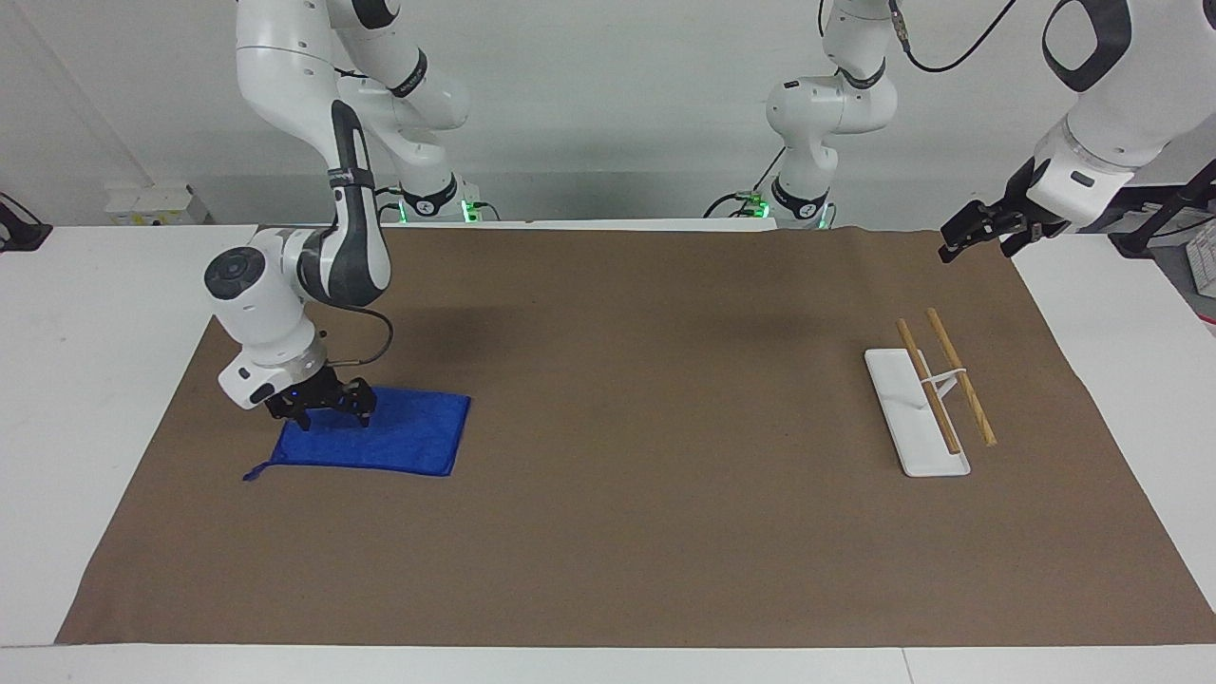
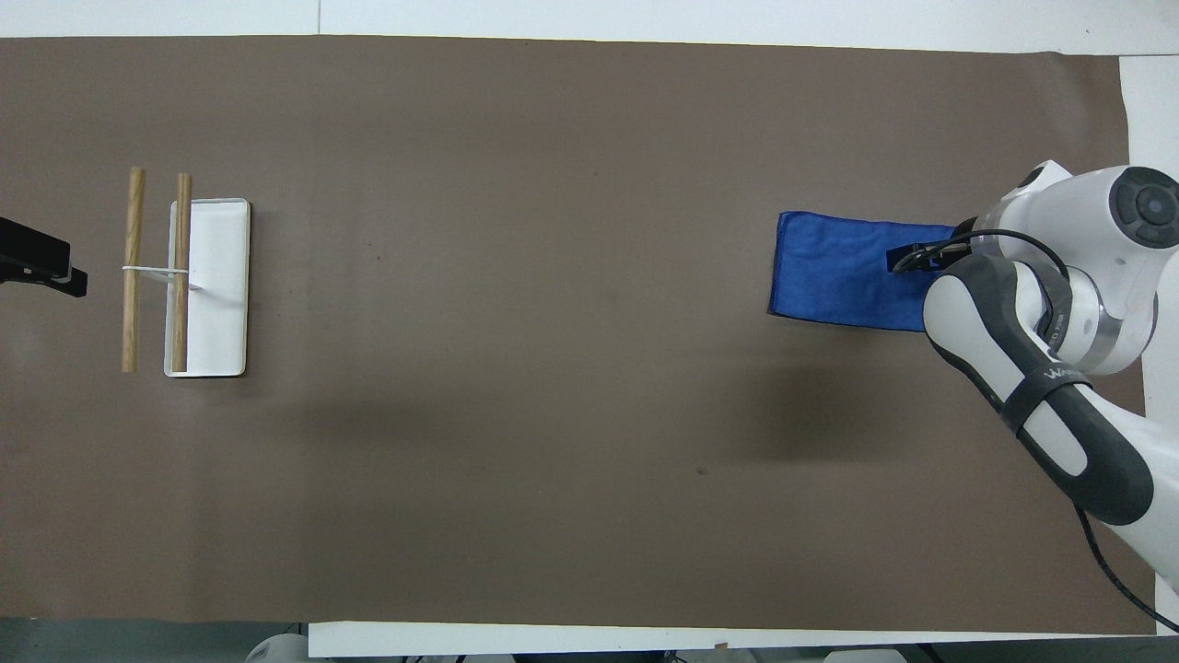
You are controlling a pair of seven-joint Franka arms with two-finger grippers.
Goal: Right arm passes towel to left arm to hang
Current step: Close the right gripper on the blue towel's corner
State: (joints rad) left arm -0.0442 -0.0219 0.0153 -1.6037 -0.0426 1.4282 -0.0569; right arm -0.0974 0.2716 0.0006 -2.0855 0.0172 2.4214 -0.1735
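Note:
The blue towel (image 1: 413,437) lies flat on the brown mat toward the right arm's end of the table, its loop tag (image 1: 253,472) at the corner farther from the robots. My right gripper (image 1: 323,414) is open and low over the towel's end, its fingertips at or just above the cloth. In the overhead view the right arm covers that end of the towel (image 2: 834,276), and only a bit of the gripper (image 2: 907,261) shows. My left gripper (image 1: 977,237) is open and empty, and waits high over the middle of the mat's edge at the left arm's end (image 2: 41,267).
A white rack base (image 1: 902,418) carrying two wooden rods (image 1: 961,378) on a small white stand sits toward the left arm's end of the table; it also shows in the overhead view (image 2: 221,285). The brown mat (image 1: 665,532) covers most of the white table.

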